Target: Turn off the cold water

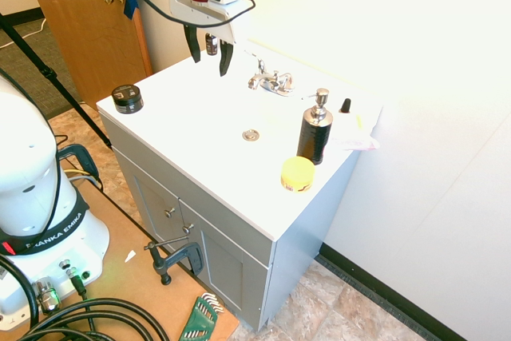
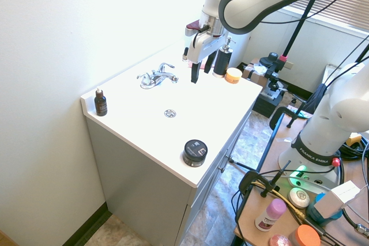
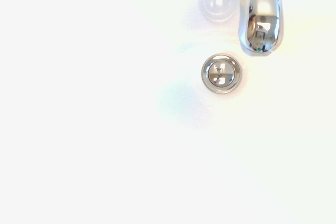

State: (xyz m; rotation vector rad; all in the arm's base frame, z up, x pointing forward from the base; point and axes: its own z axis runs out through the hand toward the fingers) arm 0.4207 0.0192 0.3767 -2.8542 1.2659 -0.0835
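The end effector hangs open and empty above the tabletop. The cold water lever is untouched; reaching and turning it remain.

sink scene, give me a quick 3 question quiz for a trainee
1. True or false: the gripper holds a faucet handle.
2. What stands nearest the yellow tub: A) black soap bottle B) black round jar C) drain ring?
3. What does the wrist view show below the spout?

Key: 1. False; it hangs open above the counter, touching nothing. 2. A. 3. The drain ring.
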